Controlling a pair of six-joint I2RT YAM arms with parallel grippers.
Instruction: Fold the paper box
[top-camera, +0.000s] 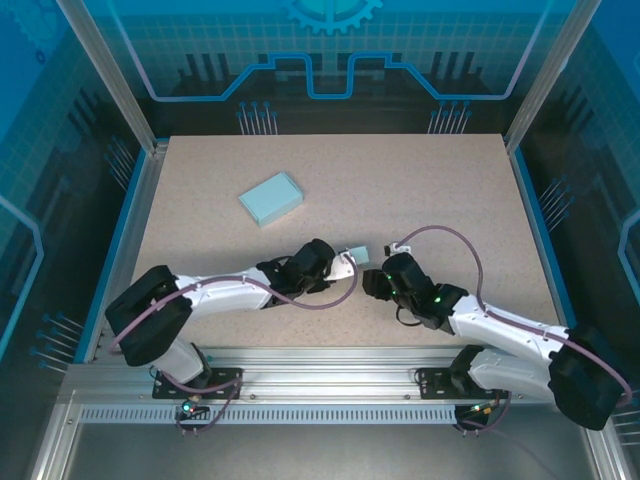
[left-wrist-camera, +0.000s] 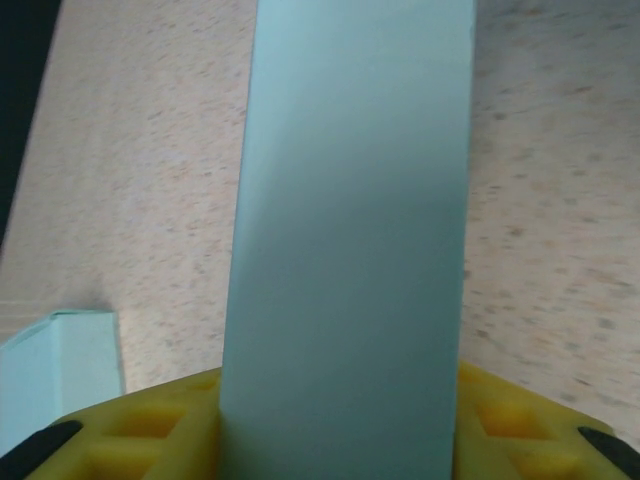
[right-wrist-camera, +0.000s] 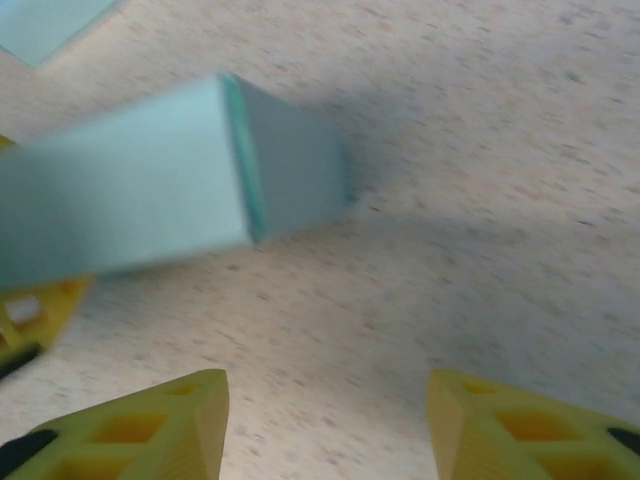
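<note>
paper box (top-camera: 353, 254): small, pale blue, at the tip of left gripper (top-camera: 343, 266); nearer the arm bases than second box (top-camera: 271, 198), off toward the right-arm side of it, well apart from it.
second box: flat, pale blue, lies by itself on table (top-camera: 440, 190), turned at an angle.
top view adds: whole layout. Both wrists meet on the base side of second box, w/ paper box btwn left gripper and right gripper (top-camera: 372, 280).
left wrist view adds: long flat face of paper box (left-wrist-camera: 350, 230) running straight out from btwn the yellow fingers (left-wrist-camera: 150, 430); a corner of second box (left-wrist-camera: 60, 365) beside it.
right wrist view adds: free end of paper box (right-wrist-camera: 160, 200), blurred, w/ a darker line along one edge and a shadow on the table under it; one yellow left-gripper finger (right-wrist-camera: 35, 310) just below the box.
left gripper state: clamped on paper box, a finger against each side.
right gripper state (right-wrist-camera: 325, 420): jaws apart, nothing btwn them, not touching paper box.
left arm pose: low and stretched out, passing on the base side of second box.
right arm pose: low, elbow bent, gripper aimed at paper box from the side away from second box.
</note>
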